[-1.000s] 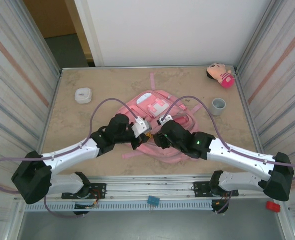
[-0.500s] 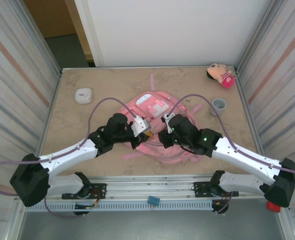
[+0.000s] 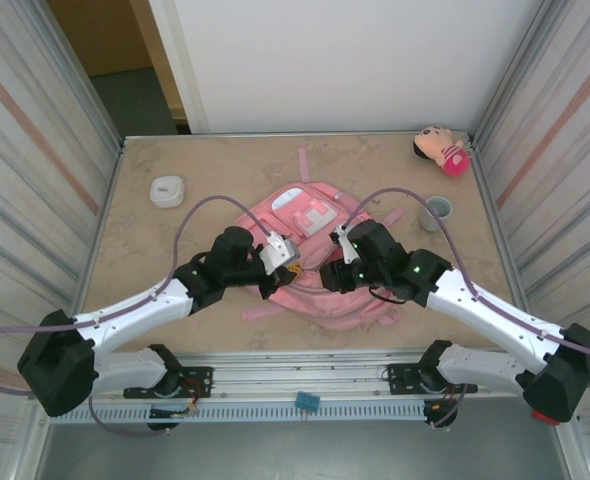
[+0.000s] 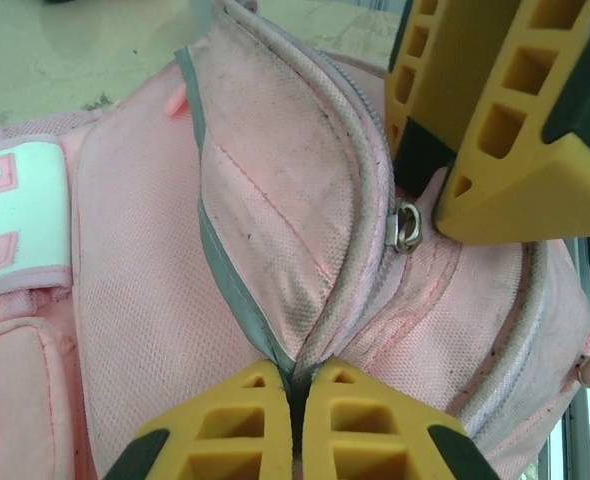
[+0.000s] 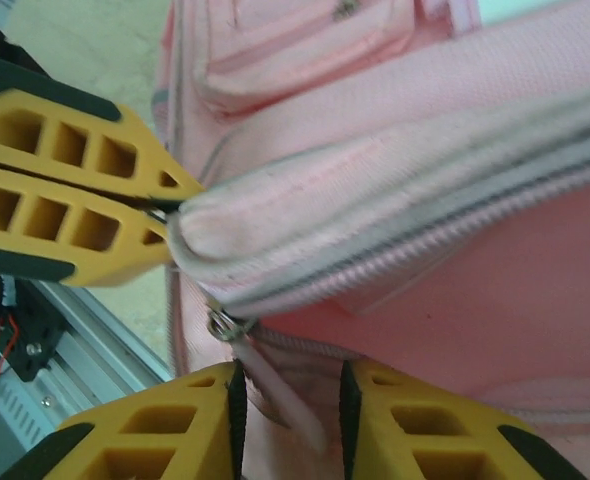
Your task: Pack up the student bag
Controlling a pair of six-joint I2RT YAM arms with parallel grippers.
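The student bag (image 3: 320, 298), a large pink backpack, lies mid-table between both arms. My left gripper (image 3: 292, 267) is shut on a raised fold of its fabric beside the grey-edged zipper seam (image 4: 225, 270); the wrist view shows the left gripper (image 4: 295, 385) pinching that fold. My right gripper (image 3: 327, 273) sits just right of it at the same seam. In the right wrist view the right gripper (image 5: 290, 390) stands open, with the pale zipper pull tab (image 5: 275, 395) lying loose in the gap. The metal zipper ring (image 5: 220, 325) hangs just above the fingers.
A pink plush doll (image 3: 441, 150) lies at the far right corner, with a grey cup (image 3: 436, 212) nearer. A white round case (image 3: 167, 190) sits at the far left. A bag strap (image 3: 305, 160) trails toward the back. Corrugated walls close both sides.
My right gripper has turned somewhat but barely shifted along the bag. The left gripper has held its pinch almost in place.
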